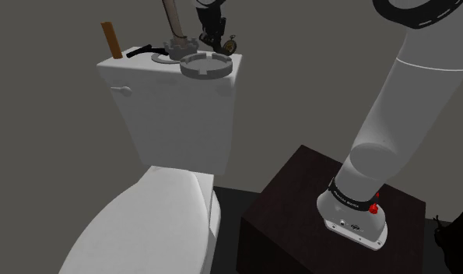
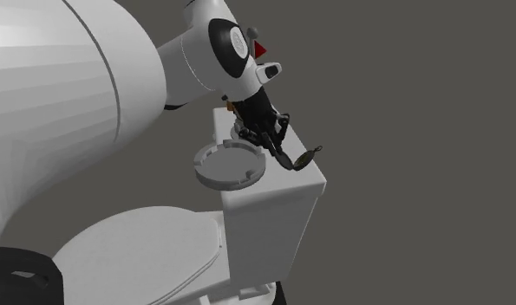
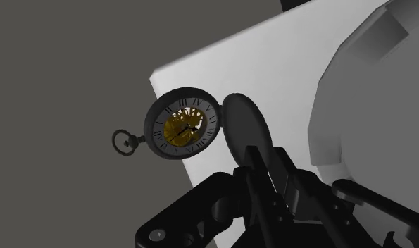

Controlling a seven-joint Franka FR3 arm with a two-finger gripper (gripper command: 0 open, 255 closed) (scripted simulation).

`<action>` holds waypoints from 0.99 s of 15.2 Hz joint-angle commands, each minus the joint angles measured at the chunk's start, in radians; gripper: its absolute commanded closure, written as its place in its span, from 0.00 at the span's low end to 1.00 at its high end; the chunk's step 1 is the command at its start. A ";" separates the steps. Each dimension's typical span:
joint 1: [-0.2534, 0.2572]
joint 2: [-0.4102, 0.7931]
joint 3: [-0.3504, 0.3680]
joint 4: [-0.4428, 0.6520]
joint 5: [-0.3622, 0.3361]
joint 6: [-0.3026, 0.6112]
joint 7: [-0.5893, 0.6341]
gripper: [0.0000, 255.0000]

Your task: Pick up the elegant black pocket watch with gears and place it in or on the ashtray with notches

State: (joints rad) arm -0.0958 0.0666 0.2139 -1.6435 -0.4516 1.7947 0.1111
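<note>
Gripper (image 3: 260, 168) is pinching the watch (image 3: 183, 123) by its open lid, out past the tank (image 2: 273, 208) corner, seemingly off the surface. I read this as the carry step. Next I must swing it over the ashtray (image 2: 228, 165) close beside, then lower gently.

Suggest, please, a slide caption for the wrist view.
Open-lidded pocket watch at the white toilet tank's corner, pincer close by.

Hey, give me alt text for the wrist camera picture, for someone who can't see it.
An open black pocket watch, its white dial showing Roman numerals and gold gears, appears over the corner of a white toilet tank against plain grey. The black gripper is close against the watch's opened cover, and a grey ashtray lies just past it.
</note>
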 commanded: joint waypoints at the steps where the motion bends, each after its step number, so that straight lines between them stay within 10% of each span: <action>1: -0.002 0.002 -0.002 0.009 0.001 -0.008 -0.005 1.00; 15: 0.013 0.047 0.006 0.251 -0.001 -0.196 -0.072 1.00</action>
State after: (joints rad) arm -0.0845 0.1091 0.2196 -1.4114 -0.4517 1.6129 0.0434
